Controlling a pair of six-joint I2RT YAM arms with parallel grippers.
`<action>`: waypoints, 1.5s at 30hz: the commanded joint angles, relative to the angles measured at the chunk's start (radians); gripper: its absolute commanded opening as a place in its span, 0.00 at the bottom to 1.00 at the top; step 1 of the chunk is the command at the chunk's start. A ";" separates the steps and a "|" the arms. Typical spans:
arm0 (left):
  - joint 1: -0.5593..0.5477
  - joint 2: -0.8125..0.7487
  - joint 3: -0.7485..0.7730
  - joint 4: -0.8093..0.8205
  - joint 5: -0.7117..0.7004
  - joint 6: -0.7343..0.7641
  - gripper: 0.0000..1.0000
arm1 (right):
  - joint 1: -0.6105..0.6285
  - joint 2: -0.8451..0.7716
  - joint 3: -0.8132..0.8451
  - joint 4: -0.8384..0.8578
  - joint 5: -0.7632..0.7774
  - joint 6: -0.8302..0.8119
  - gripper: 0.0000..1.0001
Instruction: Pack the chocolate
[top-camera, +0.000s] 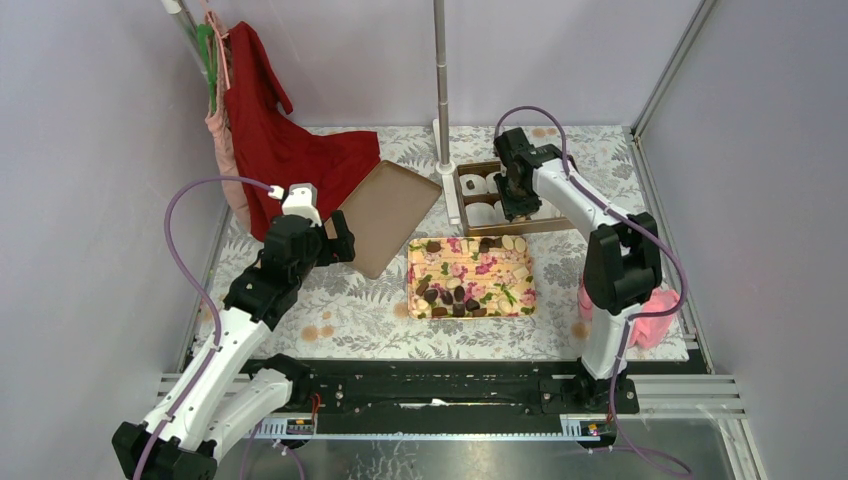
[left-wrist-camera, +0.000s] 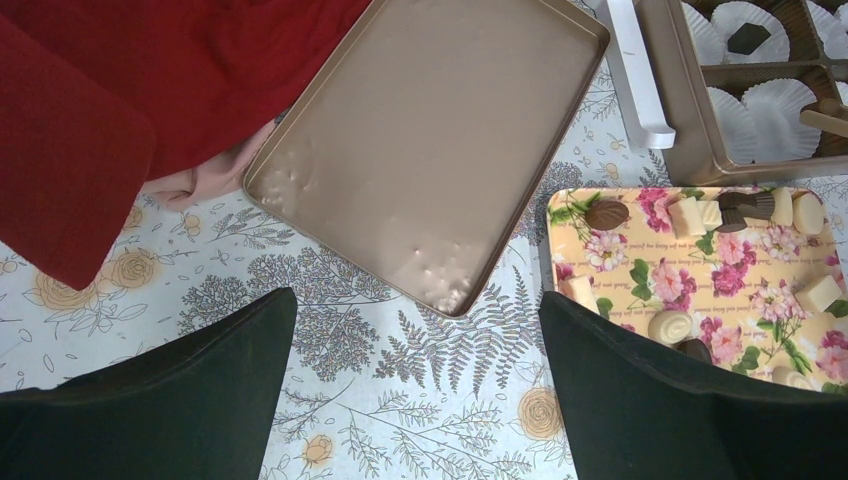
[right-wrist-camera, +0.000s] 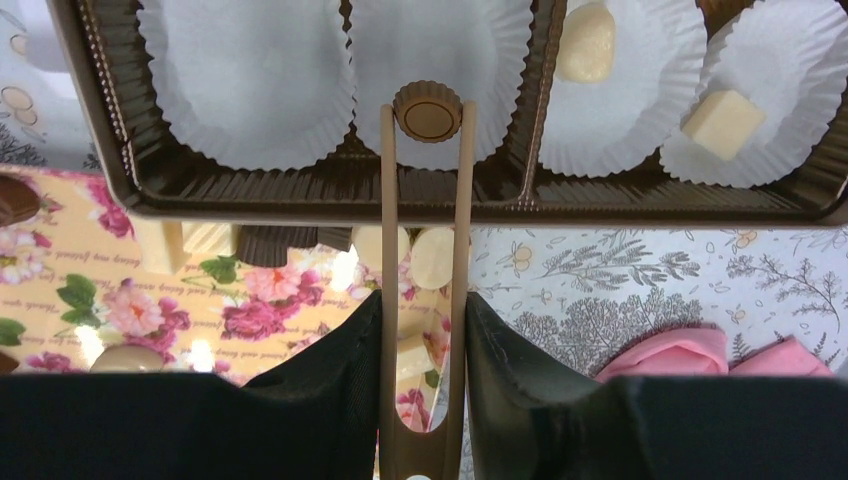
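Step in hand: placing one piece; the right gripper (right-wrist-camera: 424, 320) brings a round chocolate (right-wrist-camera: 427, 112) over the box (right-wrist-camera: 330, 190), and it is not yet let go.
Right hand: narrow, pinched on a pair of brown tongs (right-wrist-camera: 461, 240), whose tips clamp the round chocolate between them.
Held piece: upper centre of the right wrist view, above the middle white paper cup (right-wrist-camera: 440, 40); whether it touches the paper I cannot tell.
Box contents: in that view the two left cups are bare, and two cups at the upper right each hold a pale piece (right-wrist-camera: 722, 122).
Loose chocolates: dark pieces (top-camera: 458, 297) lie on the flowered tray (top-camera: 520, 262) at the centre of the top view, with pale ones along its upper edge.
Left hand: the left gripper (left-wrist-camera: 415, 390) has its jaws wide and holds nothing; it hangs over the tablecloth, left of the tray and below the gold lid (left-wrist-camera: 430, 130).
Progress: early, I judge, with many pieces on the tray.
Next move: probably lower the tips into the cup, ease the squeeze so the tongs spring apart, then lift straight up without dragging the paper.
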 joint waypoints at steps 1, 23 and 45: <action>0.005 0.003 -0.008 0.042 0.007 0.011 0.99 | -0.014 0.044 0.070 0.014 0.024 -0.018 0.21; 0.005 0.003 -0.008 0.042 0.011 0.013 0.99 | -0.031 0.159 0.148 -0.013 0.028 -0.021 0.33; 0.005 -0.011 -0.010 0.042 0.008 0.013 0.99 | -0.028 -0.016 0.075 -0.018 0.006 -0.012 0.45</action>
